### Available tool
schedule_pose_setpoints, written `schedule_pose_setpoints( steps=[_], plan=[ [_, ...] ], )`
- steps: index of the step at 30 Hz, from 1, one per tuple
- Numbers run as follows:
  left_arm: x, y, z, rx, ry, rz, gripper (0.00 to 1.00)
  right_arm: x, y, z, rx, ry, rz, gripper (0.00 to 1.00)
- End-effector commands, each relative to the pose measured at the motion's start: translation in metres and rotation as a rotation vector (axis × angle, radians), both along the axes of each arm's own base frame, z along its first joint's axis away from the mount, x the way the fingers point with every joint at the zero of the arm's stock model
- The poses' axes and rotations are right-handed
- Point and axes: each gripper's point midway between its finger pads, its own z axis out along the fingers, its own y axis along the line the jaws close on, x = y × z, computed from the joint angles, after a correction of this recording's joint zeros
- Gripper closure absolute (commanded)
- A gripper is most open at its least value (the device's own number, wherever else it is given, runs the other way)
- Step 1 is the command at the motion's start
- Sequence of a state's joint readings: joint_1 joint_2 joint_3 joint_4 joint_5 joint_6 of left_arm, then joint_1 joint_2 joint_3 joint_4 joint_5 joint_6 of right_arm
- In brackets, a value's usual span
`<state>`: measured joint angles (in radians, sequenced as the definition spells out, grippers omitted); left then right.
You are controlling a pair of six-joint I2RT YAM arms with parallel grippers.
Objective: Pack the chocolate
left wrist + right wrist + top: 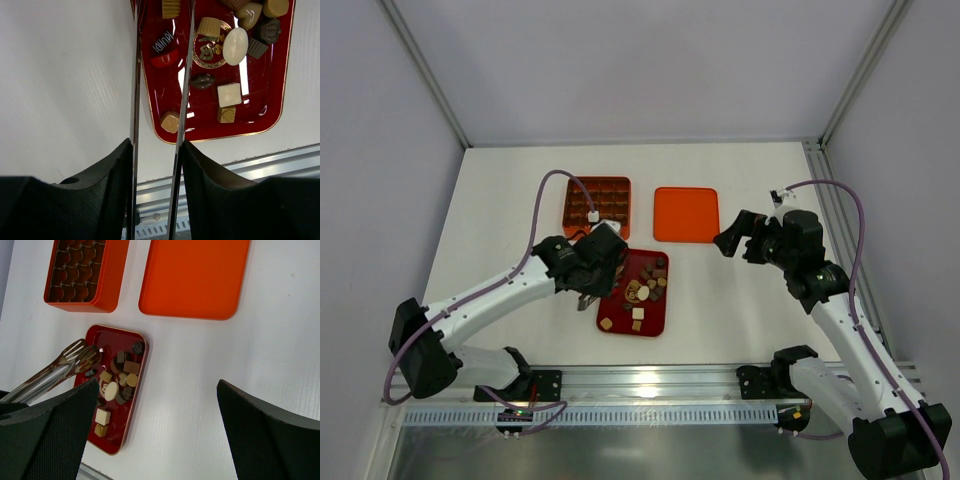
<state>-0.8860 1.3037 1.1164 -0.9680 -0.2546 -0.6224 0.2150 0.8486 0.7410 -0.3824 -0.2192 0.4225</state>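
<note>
In the dark red tray (617,326) near the front lies the chocolate (645,290). One dark piece (162,44) bears white lettering, unreadable, beside a gold crest (206,54). The left gripper (156,155) clamps metal tongs (60,365) over the tray's left side. The right gripper (738,235) gapes wide, just right of the orange lid (685,213).

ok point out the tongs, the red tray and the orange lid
tongs (75,351), right wrist view, slotted tip
red tray (265,85), left wrist view, bare floor
orange lid (685,214), top view, flat middle
</note>
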Motion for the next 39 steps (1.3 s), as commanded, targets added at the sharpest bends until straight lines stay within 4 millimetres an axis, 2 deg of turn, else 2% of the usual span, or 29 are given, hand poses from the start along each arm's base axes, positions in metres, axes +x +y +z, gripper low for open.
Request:
schedule_pose_setpoints(
  steps=[1, 14, 22, 25, 33, 39],
  plan=[
    [0.008, -0.007, 0.001, -0.016, -0.050, 0.017, 0.57, 0.003, 0.001, 0.010, 0.014, -0.046, -0.006, 0.00],
    [0.002, -0.009, -0.011, 0.025, -0.029, 0.003, 0.65, 0.002, 0.003, 0.006, 0.017, -0.038, -0.004, 0.00],
    [0.004, -0.009, -0.002, 0.027, -0.049, 0.004, 0.79, 0.002, 0.003, 0.009, 0.015, -0.044, -0.002, 0.00],
    [0.005, -0.011, 0.009, 0.012, -0.064, -0.003, 0.82, 0.002, 0.002, 0.008, 0.014, -0.041, -0.004, 0.00],
    [0.014, -0.021, 0.053, -0.058, -0.132, -0.020, 0.82, 0.002, 0.002, 0.009, 0.009, -0.041, -0.002, 0.00],
    [0.031, -0.013, 0.076, -0.033, -0.189, 0.007, 0.82, 0.002, 0.003, 0.010, 0.010, -0.039, 0.001, 0.00]
  ],
)
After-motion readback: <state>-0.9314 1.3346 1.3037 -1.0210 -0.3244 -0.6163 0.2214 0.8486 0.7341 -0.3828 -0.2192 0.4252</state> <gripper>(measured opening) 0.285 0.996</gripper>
